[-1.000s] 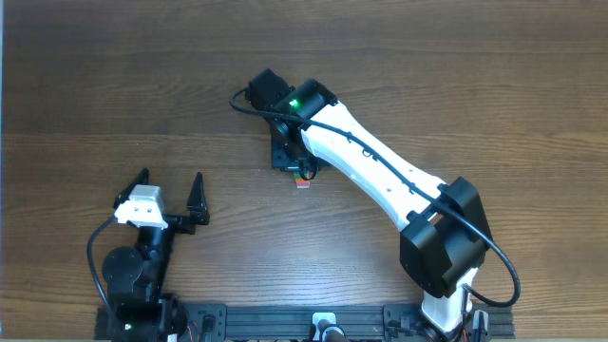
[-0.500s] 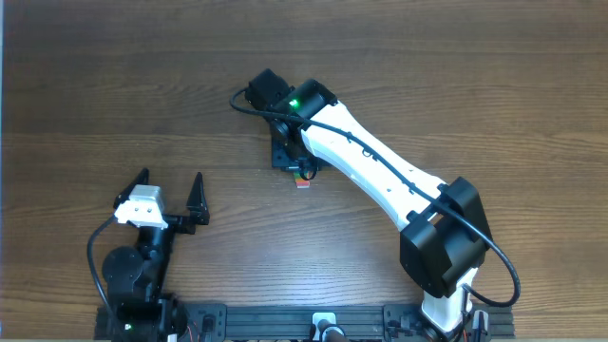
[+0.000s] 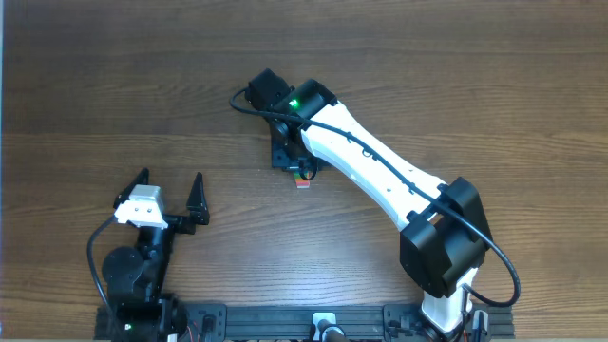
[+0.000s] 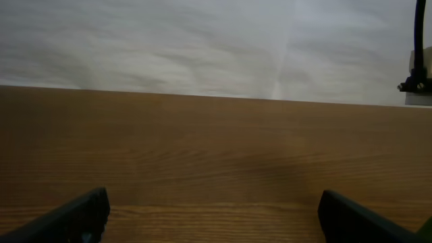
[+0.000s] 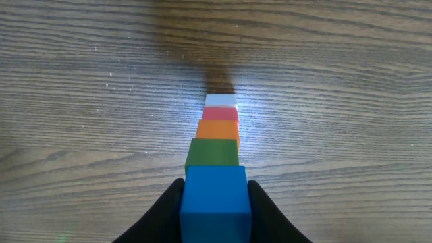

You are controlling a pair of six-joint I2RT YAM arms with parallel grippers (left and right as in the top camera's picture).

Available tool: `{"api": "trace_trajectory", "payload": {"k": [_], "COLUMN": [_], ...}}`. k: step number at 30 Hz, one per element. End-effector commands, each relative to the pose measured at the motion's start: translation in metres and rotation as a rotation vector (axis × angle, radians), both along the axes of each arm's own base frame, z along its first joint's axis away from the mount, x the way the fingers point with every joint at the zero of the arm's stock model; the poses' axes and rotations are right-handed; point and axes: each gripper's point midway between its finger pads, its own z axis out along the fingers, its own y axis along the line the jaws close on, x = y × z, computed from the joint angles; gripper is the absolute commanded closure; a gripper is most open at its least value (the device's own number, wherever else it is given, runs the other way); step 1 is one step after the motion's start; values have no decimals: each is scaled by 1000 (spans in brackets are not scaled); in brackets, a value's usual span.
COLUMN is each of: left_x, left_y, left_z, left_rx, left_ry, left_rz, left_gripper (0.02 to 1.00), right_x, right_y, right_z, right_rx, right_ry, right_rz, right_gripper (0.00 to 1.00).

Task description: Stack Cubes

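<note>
Five cubes stand in one column near the middle of the table (image 3: 475, 85): white cube (image 5: 221, 101) at the base, then red cube (image 5: 221, 113), orange cube (image 5: 218, 129), green cube (image 5: 212, 152), and blue cube (image 5: 214, 192) on top. The right gripper (image 5: 215, 202) has its fingers pressed on both side faces of the blue cube — clamped, not yet let go.

Over the last second nothing has shifted: same arm pose, same column. Reading: placement looks done and only the release remains — a crooked opening could nudge the top cube.

The left gripper (image 3: 171, 177) rests near its own base, fingers spread wide, holding nothing.
</note>
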Motion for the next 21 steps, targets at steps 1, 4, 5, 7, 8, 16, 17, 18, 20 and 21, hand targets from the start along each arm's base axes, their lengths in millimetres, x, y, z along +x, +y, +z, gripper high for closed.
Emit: {"api": "trace_trajectory", "payload": {"k": [1, 4, 5, 7, 8, 16, 17, 18, 20, 21], "left_x": [0, 0, 0, 0, 0, 0, 0, 0, 0, 0], "left_y": [2, 2, 1, 2, 1, 2, 1, 1, 2, 1], "left_z": [-2, -2, -2, -2, -2, -2, -2, -2, -2, -2], "left_rx": [11, 11, 11, 11, 11, 11, 11, 11, 11, 11], "left_ry": [0, 0, 0, 0, 0, 0, 0, 0, 0, 0], "left_rz": [6, 6, 6, 6, 6, 6, 6, 6, 6, 6], "left_gripper": [18, 18, 18, 18, 18, 18, 18, 18, 18, 18], "right_x": [-1, -2, -2, -2, -2, -2, -2, -2, -2, -2], "right_y": [-2, -2, -2, -2, -2, -2, -2, -2, -2, -2], "right_z": [-5, -5, -5, -5, -5, -5, -5, -5, -5, -5], "right_rx": [-23, -24, -24, -25, -25, -25, -25, -25, -25, -25], "right_ry": [1, 3, 3, 3, 3, 3, 3, 3, 3, 3], "right_rz": [-4, -4, -4, -3, -3, -3, -3, -3, -3, -3], "right_gripper": [728, 704, 700, 691, 693, 652, 634, 606, 522, 476]}}
